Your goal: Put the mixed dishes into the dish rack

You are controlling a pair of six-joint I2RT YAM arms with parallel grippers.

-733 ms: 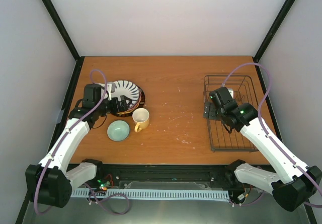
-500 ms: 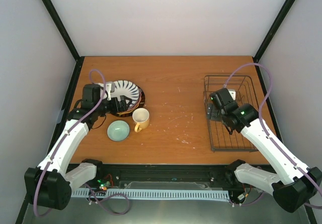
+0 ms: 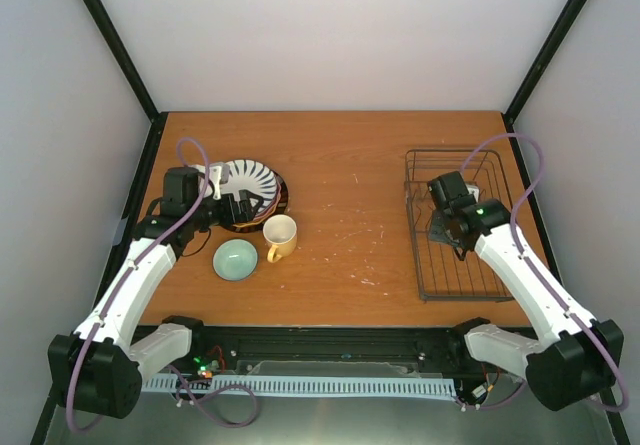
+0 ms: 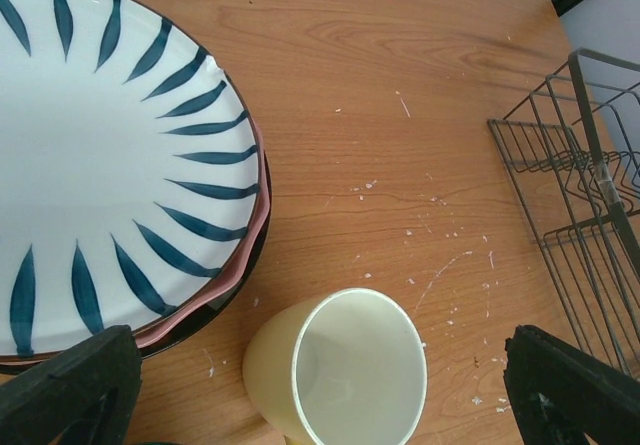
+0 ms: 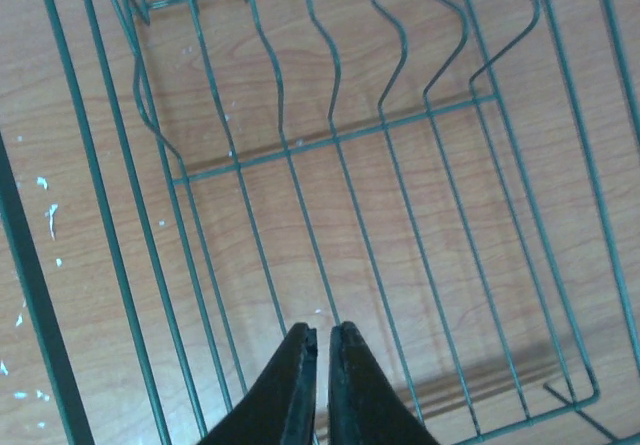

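Fingers of my left gripper stand spread wide and hold nothing. They hover high near the pale yellow ceramic mug, over the right part of the stack topped by the white plate with dark radial stripes. I judge that spread is meant to straddle a dish. The pale green bowl sits near the mug. My right gripper is pinched shut on nothing above the dark thin-wire dish rack, which holds no dishes yet and stands well apart at the wooden table's right side. Since a moment ago my right arm has swung further over the rack; my left arm and the dishes have not moved.
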